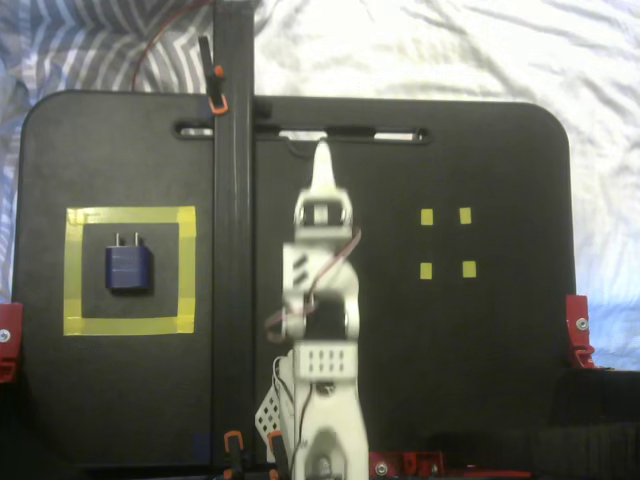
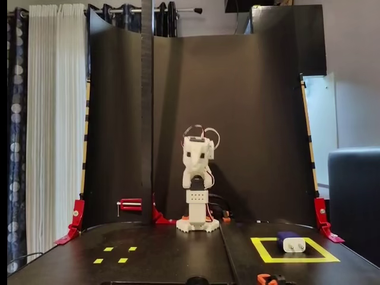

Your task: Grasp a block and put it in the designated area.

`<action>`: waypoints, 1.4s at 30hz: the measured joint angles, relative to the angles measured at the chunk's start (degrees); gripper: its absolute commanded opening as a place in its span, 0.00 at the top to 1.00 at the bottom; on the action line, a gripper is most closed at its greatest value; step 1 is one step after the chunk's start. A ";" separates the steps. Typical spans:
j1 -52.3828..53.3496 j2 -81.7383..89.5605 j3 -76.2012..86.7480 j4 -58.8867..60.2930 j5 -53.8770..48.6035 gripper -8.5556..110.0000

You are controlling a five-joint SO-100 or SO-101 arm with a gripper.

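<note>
The block (image 1: 129, 269) is dark blue with two silver prongs on top, and in a fixed view (image 2: 291, 243) its front face looks white; it sits inside the designated area (image 1: 73, 270), a square made of wide yellow tape on the black board (image 1: 480, 160). The arm (image 1: 322, 330) is white with red wires, and at its 3 o'clock in a fixed view are four tiny yellow squares (image 1: 447, 243). A white curtain (image 2: 53, 119) hangs beside a dark one with pale dots (image 2: 16, 119), red clamps (image 2: 75, 217) hold the board's edges, and the cloth (image 1: 450, 50) behind the board is white with grey stripes at 10 o'clock.
</note>
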 measured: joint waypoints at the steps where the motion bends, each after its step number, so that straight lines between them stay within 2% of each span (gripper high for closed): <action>1: -0.53 2.64 2.29 0.00 -0.53 0.93; 7: -1.14 15.29 13.62 0.00 -2.55 0.93; 14: -1.14 24.43 19.60 1.41 -3.78 0.93; 23: -1.85 26.19 19.69 8.17 -3.78 0.93; 36: -1.85 26.19 19.69 24.96 -5.71 0.93; 42: -1.85 26.19 19.69 28.30 -5.89 0.93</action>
